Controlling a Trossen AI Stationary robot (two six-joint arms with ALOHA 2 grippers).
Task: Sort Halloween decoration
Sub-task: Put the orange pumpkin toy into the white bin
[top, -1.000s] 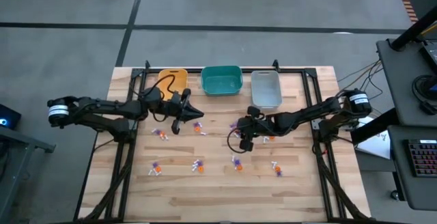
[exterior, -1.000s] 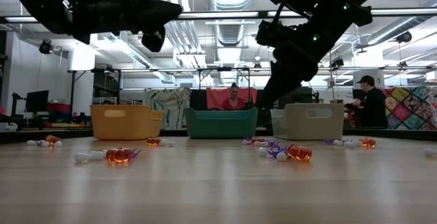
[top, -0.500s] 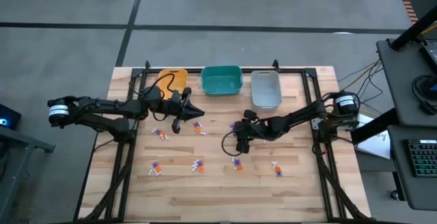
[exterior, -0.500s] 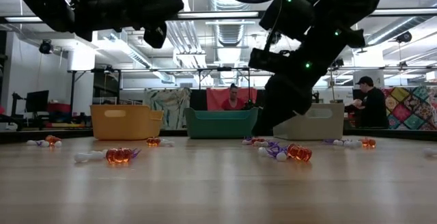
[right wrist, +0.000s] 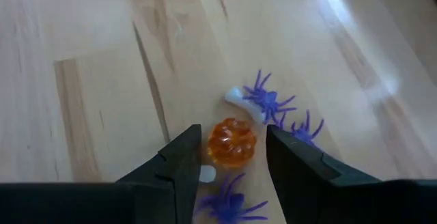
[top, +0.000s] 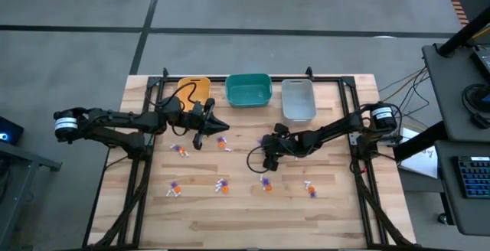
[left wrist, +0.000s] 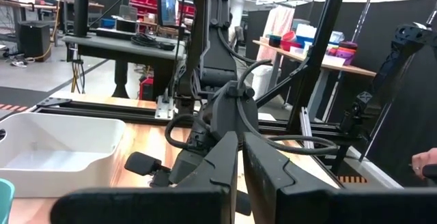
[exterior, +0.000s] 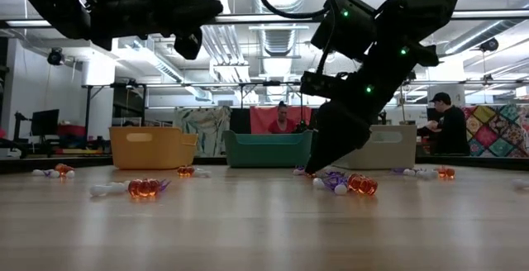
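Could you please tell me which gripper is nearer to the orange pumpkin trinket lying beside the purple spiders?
The right gripper: its open fingers straddle the orange pumpkin just above the table. The left gripper hovers shut, well off to the pumpkin's left.

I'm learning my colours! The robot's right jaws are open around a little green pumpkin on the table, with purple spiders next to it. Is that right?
Almost. The pumpkin is orange, not green. The right wrist view shows it lying on the table between the open jaws of the right gripper, with purple spiders next to it.
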